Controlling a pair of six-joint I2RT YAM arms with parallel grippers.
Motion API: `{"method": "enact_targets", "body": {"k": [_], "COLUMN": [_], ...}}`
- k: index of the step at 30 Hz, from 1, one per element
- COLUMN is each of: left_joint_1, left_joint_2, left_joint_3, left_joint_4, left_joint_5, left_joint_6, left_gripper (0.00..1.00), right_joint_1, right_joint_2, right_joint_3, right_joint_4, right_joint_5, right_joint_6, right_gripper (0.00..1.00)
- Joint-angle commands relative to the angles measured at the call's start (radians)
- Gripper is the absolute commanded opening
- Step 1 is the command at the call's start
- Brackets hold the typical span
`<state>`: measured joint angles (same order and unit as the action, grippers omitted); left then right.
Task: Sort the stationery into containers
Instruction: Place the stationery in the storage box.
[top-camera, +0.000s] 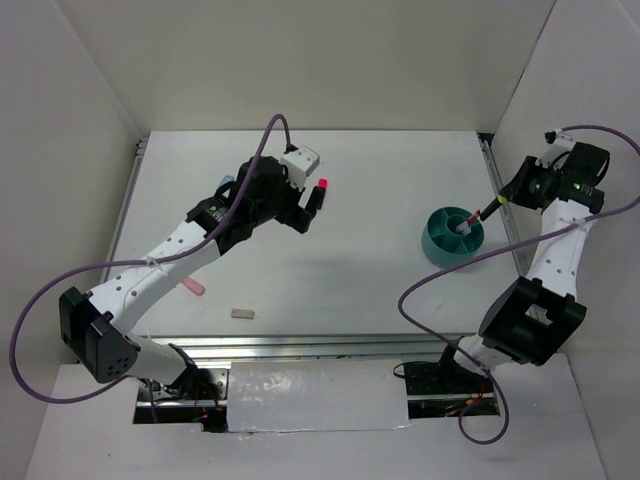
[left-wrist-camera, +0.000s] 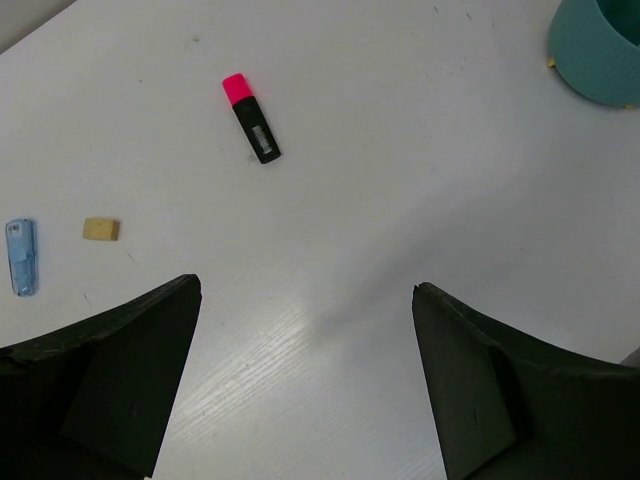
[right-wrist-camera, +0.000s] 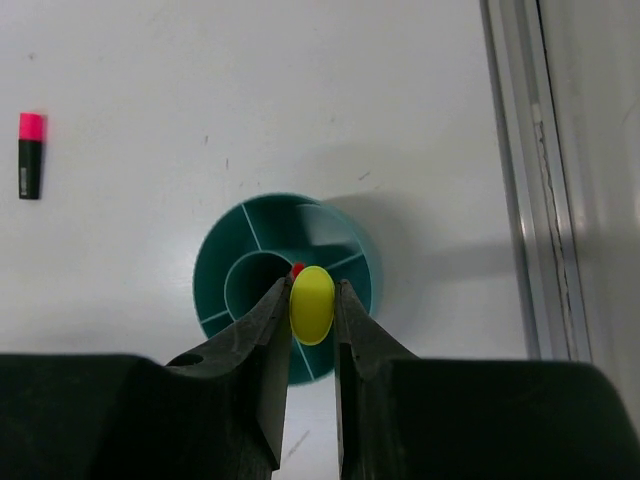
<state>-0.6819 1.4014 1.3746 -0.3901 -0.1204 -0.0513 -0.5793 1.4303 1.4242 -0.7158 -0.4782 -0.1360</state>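
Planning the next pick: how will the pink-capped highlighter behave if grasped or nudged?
The pink-capped highlighter looks like hard plastic, so probably stiff and light. It lies flat on the table and seems flat-sided, so likely slides rather than rolls.

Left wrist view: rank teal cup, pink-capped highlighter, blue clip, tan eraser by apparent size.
1. teal cup, largest though cropped by the frame
2. pink-capped highlighter
3. blue clip
4. tan eraser

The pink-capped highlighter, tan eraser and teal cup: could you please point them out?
Highlighter (left-wrist-camera: 251, 118): left wrist view, black barrel.
Eraser (left-wrist-camera: 101, 229): left wrist view, top face.
Cup (right-wrist-camera: 222, 245): right wrist view, bare upper-left compartment.
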Motion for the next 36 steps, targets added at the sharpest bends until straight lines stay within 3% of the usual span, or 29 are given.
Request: {"method": "enact_targets", "body": {"k": [1, 22, 36], "left_joint_1": [0.004, 0.004, 0.004], "left_joint_2": [0.002, 0.036, 0.051], "left_joint_3": [0.024, 0.037, 0.040], "left_joint_4": [0.037, 0.046, 0.043], "left_joint_5": [-0.013, -0.007, -0.010], "left_joint_6": [0.024, 0.030, 0.037], "left_gripper": [0.99, 0.99, 0.99], "right_joint_1": [0.018, 0.154, 0.200], "right_joint_2": [0.042, 0.127, 0.202], "right_joint_3": [0.065, 0.015, 0.021], "right_joint_4": [0.067, 0.266, 0.225], "right_joint_5": [0.003, 0.064, 0.070], "right_joint_6": [0.039, 0.012, -0.020], "right_gripper": [0.00, 0.00, 0.00]}}
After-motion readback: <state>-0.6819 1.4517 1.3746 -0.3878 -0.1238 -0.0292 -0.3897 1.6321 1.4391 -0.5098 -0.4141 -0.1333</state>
